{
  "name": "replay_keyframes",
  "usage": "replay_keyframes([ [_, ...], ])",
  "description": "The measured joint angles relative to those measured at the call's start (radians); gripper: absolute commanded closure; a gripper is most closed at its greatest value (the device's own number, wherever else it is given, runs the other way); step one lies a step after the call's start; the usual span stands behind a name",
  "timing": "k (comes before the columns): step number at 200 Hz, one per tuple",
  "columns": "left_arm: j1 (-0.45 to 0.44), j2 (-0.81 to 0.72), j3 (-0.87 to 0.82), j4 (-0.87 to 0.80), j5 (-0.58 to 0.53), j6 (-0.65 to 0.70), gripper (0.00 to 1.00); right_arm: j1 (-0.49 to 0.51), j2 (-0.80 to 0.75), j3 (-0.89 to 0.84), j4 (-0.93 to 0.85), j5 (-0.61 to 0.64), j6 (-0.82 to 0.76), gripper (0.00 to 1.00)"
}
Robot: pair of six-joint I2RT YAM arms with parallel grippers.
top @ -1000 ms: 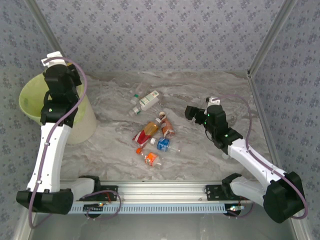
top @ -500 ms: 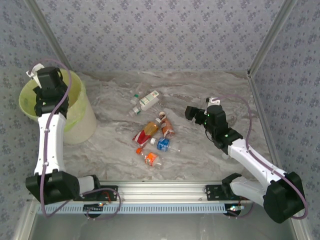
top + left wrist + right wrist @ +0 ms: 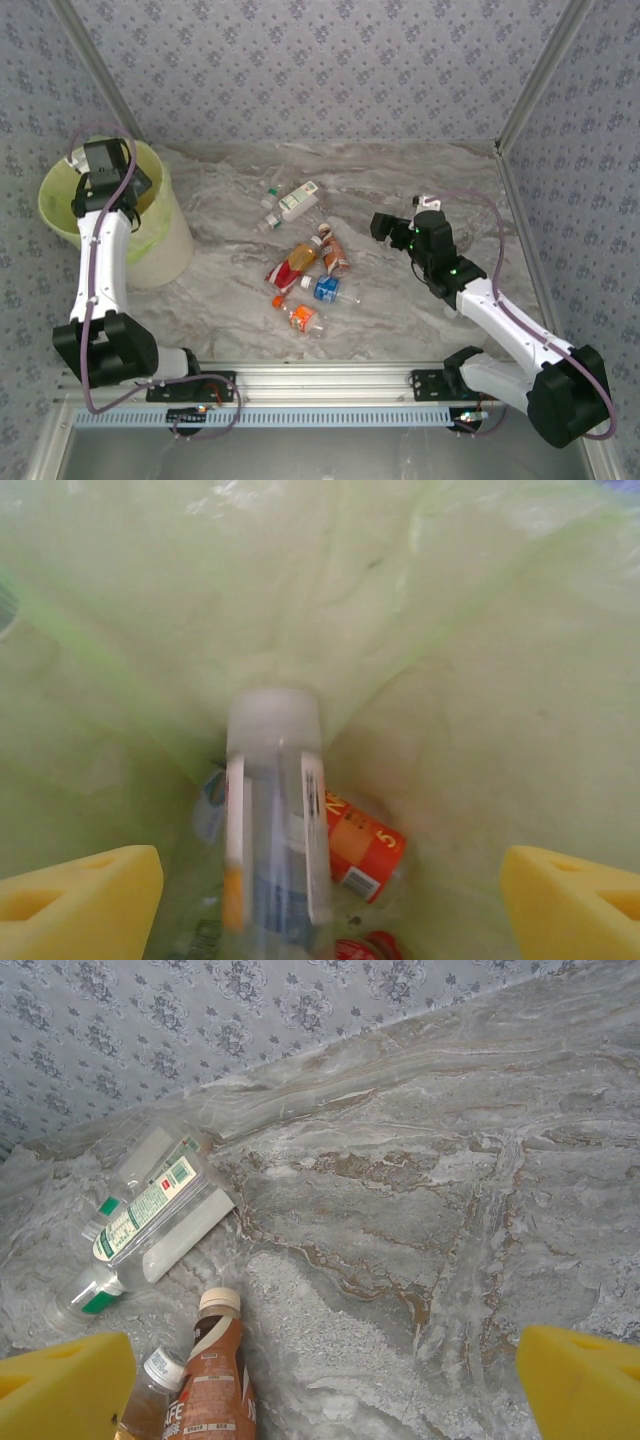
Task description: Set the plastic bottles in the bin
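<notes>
Since the earlier frame the left pincer [image 3: 325, 905] has moved down into the bin's mouth. A clear bottle [image 3: 272, 820], blurred, hangs between its wide-open fingers, touching neither, with a red-labelled bottle [image 3: 365, 848] lying below on the green liner [image 3: 450, 680]. Loose bottles [image 3: 300, 262] lie left of the right pincer [image 3: 320, 1390], also spread wide and holding nothing. Risk, as I judge it: withdrawing could snag the thin liner and drag it out.

Hand [image 3: 320, 1388] gapes near brown bottle [image 3: 214, 1380] (coffee, perhaps).

Patterned grey walls [image 3: 320, 70]; marbled table [image 3: 400, 180]
</notes>
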Motion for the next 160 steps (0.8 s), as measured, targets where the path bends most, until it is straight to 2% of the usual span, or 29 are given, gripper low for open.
replay_keyframes([
  [39,-0.010,-0.041,0.018,-0.003,0.085,-0.002,0.08,0.000,0.002,0.000,0.000,0.000,0.000,0.00],
  [76,-0.083,-0.110,0.029,0.005,0.154,0.007,0.03,0.000,0.013,0.000,0.001,0.000,0.000,0.00],
  [107,-0.227,-0.148,0.060,0.010,0.175,0.040,0.01,0.000,0.025,0.000,0.001,0.000,0.000,0.00],
  [137,-0.413,-0.147,0.094,0.031,0.171,0.101,0.01,0.000,0.037,0.000,0.001,0.000,0.000,0.00],
  [160,-0.515,-0.119,0.130,0.029,0.183,0.153,0.01,0.000,0.040,0.000,0.001,0.000,0.000,0.00],
])
